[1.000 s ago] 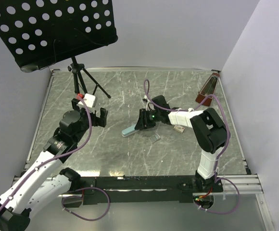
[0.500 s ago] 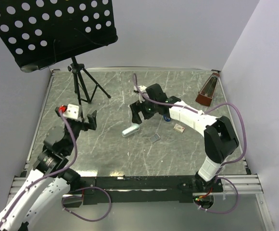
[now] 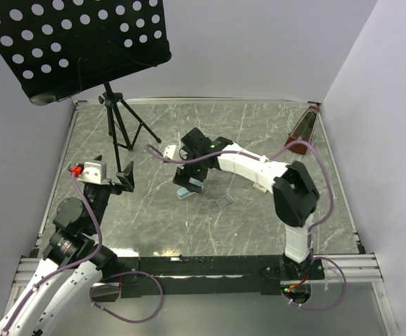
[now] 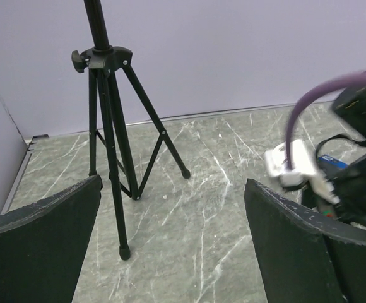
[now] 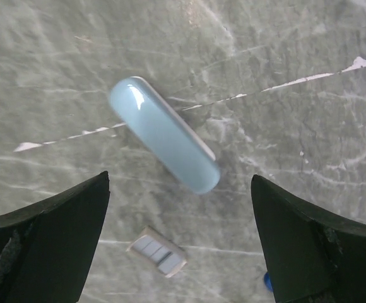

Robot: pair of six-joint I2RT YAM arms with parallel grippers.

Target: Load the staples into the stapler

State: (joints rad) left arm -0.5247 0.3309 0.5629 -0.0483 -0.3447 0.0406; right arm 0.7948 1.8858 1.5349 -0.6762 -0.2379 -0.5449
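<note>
The right arm's two-finger gripper [image 3: 191, 180] hangs over the middle of a grey-green marbled table [image 3: 154, 224]. Its black fingers [image 5: 50, 227] are spread wide and hold nothing. Directly beneath it lies the slim, pale blue stapler with rounded ends [image 5: 164, 134], flat, closed and set diagonally on the stone. The wrist view shows the stapler in the gap between the two fingers, with bare table on either side and no contact with either one. The staples, a tiny silvery-grey metal strip in a small tray [image 5: 158, 251], rest on the table near the stapler's long side but apart from it, towards the robot's right in the overhead view. The left arm's gripper [image 4: 173, 189] is drawn back over the left part of the table, its fingers equally wide apart and empty. It faces the black tripod legs of a music stand [image 4: 110, 145]. The stand's perforated black metal desk [image 3: 70, 42] fills the upper left corner overhead. A brown pyramid-shaped metronome [image 3: 302, 133] stands at the far right edge.
</note>
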